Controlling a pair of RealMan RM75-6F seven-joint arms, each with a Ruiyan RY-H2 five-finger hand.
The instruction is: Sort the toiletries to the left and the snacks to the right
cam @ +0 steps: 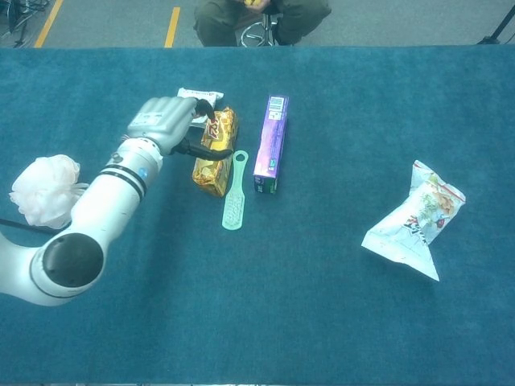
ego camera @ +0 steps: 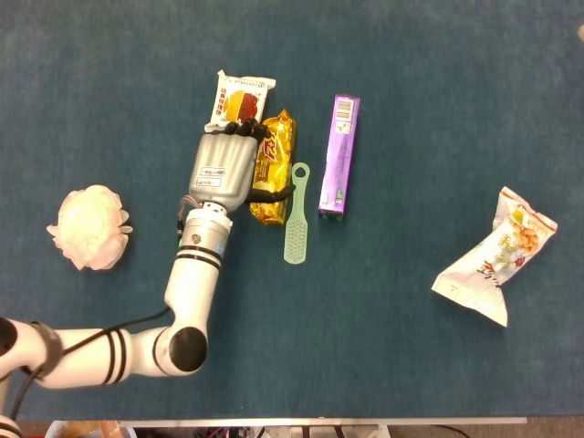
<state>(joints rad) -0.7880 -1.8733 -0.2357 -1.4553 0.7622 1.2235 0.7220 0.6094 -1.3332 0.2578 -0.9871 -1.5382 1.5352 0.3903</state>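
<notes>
My left hand hovers open at the left edge of the gold snack packet, dark fingertips toward the white-and-red snack packet and thumb reaching across the gold one. In the chest view the hand covers part of the white packet and sits beside the gold packet. A green brush lies right of the gold packet, then a purple box. The pink bath pouf lies at far left. A white snack bag lies at far right.
The teal table cloth stretches bare across the front. In the chest view a seated person is behind the table's far edge. The brush, purple box, pouf and snack bag lie apart from one another.
</notes>
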